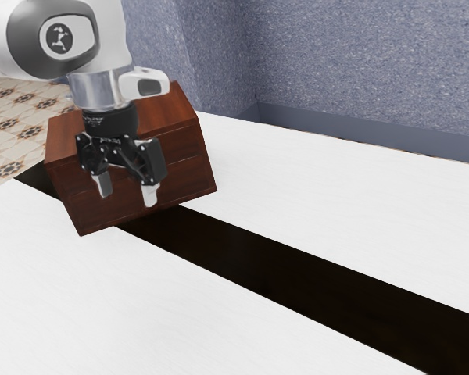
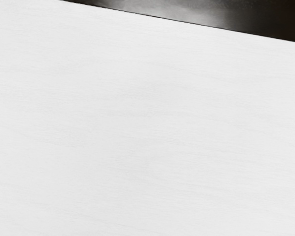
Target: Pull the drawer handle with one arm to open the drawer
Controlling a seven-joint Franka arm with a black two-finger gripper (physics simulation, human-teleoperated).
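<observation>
Upper left of the frame: the end effector (image 1: 125, 193), fingers spread and empty, hangs before the wooden drawer box (image 1: 184, 156) above the white table (image 1: 336, 203), apparently lining up on the handle.

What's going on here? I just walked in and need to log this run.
One robot arm reaches toward a brown wooden drawer box on a white table. Its black gripper hangs open in front of the box, holding nothing. No handle is gripped yet, and the box's front looks flush, so the drawer seems shut. A dark strip crosses the table under the box.
</observation>
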